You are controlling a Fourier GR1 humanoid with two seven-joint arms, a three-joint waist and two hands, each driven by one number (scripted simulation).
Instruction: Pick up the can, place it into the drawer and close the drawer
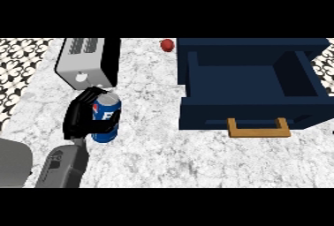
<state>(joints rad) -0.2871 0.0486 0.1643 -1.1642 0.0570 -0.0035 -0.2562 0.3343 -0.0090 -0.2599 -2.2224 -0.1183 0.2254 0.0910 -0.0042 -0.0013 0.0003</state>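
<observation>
at the left of the frame the left hand (81,117) is curled round the blue can (106,118), fingers wrapping its side from the left while the can stands upright on the marbled desk (157,150). just above them, in the upper left, sits a silver toaster (87,62) (its dark side faces the middle of the frame). the dark blue drawer (251,95) fills the upper right, pulled open with its hollow showing, and its wooden handle (258,128) points toward the lower edge. a small red thing (168,44) lies on the desk near the drawer's upper left corner. the can is well apart from the drawer.
</observation>
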